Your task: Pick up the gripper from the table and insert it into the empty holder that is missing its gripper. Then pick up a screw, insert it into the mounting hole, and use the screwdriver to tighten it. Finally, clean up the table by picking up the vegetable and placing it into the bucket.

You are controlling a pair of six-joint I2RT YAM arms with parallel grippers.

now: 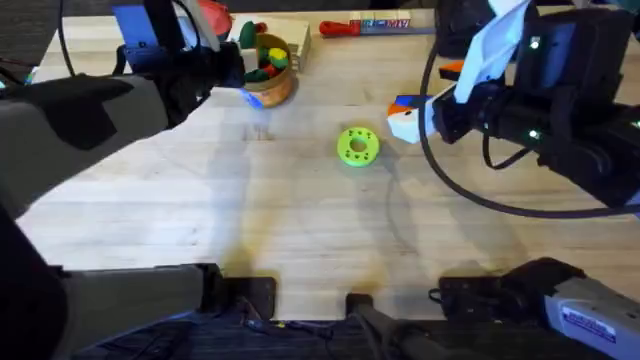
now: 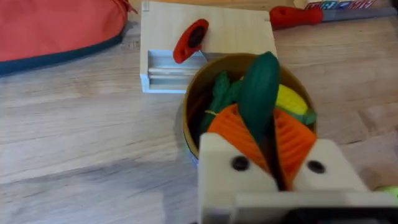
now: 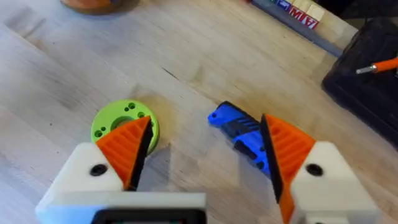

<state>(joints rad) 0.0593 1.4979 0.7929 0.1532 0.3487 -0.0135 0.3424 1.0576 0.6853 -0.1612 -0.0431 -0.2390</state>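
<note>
Surface: pale wood-grain table [image 1: 300, 220], planks running left to right in my overhead view.
Left arm: I see it stretched forward to the far left, over the bucket [image 1: 268, 72].
Left gripper [image 2: 272, 152]: white blocks with orange ribbed pads [image 2: 233, 134], closed on the vegetable [image 2: 260, 90].
Vegetable: smooth, dark green, oblong; its long axis runs out from between the pads, free end over the bucket's mouth, pointing away from the wrist.
Bucket: round, yellow-orange wall with a blue mark low on its side; green and yellow toy pieces lie inside.
Behind bucket: flat light wooden block [image 2: 205, 37] with a red piece [image 2: 190, 41] on it; red pouch [image 2: 56, 28] to one side.
Right arm: reaches in from the far right, gripper near mid-table.
Right gripper [image 3: 205, 152]: fingers spread apart, holding nothing.
Utility knife: blue, thick, lying flat on the table beside one orange pad [image 3: 287, 149].
Green disc [image 1: 357, 146]: lime, round, holed, flat on the wood near the other pad.
</note>
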